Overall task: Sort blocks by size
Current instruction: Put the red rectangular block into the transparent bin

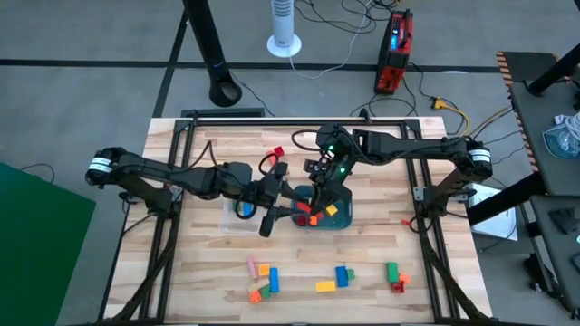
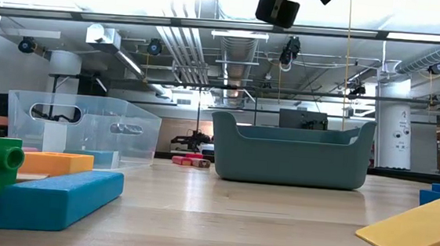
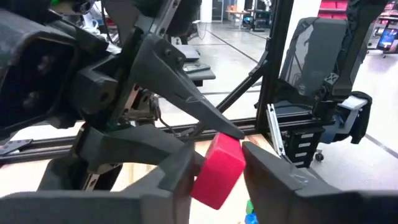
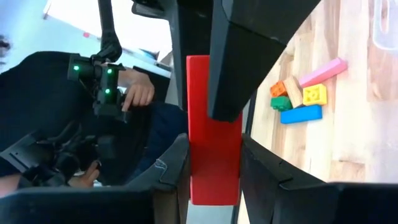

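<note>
Two grippers we see over tray (image 1: 337, 220): left gripper (image 3: 214, 171) and right gripper (image 4: 214, 168) both clamp same red block (image 4: 213, 155).

Robotics lab or industrial workshop: exposed silver ceiling ducts (image 2: 180, 45), grey concrete floor (image 1: 91, 36) with trailing black cables (image 1: 340, 18), wooden slatted tabletop (image 1: 362, 303) on a black metal frame (image 1: 159, 226), other rigs behind.

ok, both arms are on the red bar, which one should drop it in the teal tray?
Right, probably: the right gripper hangs over the teal tray, while the left gripper reaches in from beside it. Both pinch the red bar.
</note>
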Available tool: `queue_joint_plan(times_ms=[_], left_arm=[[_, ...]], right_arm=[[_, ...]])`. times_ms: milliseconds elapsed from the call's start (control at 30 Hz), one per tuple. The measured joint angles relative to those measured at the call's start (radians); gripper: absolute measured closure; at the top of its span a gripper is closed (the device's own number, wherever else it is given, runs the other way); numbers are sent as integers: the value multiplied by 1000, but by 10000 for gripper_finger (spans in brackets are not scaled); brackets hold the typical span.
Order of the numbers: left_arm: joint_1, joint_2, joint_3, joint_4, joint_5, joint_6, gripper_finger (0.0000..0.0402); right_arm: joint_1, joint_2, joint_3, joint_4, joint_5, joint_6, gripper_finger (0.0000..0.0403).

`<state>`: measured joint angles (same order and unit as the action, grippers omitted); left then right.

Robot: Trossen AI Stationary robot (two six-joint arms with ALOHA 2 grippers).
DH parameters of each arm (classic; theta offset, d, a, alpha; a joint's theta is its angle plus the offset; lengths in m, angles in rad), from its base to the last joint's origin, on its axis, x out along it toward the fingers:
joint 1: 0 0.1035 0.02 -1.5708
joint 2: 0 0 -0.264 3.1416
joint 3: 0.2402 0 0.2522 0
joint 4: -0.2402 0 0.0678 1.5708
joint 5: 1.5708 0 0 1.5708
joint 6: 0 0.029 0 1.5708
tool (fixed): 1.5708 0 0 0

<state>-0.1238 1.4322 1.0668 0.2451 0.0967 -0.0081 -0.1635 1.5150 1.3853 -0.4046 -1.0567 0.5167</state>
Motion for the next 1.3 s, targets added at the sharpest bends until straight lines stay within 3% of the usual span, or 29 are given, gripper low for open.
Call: queue_joint_plan(times_ms=[133,300,500,667,800,1033,1133,1300], left_arm=[[-2,0,0,1,4,19,335],[-2,-14,0,-22,4,8,346],[0,-95,-2,-176,-2,-63,357],[0,-196,-2,-430,-7,-176,357],[1,-273,0,-741,-22,-376,357],[1,-314,-1,-1378,-172,-745,339],[2,-307,-2,-1427,-216,-745,337],[1,-283,-2,-1332,-220,-644,335]], right_arm=[[0,0,0,0,-14,6,308],[-7,0,0,2,-4,3,308],[-25,0,2,-6,34,-8,199],[-32,-2,2,-8,107,-17,162],[-36,-2,2,-10,201,-19,167],[-36,-2,1,-9,343,-36,193],[-36,-2,1,-8,384,-59,201],[-38,-2,1,-9,400,-66,210]])
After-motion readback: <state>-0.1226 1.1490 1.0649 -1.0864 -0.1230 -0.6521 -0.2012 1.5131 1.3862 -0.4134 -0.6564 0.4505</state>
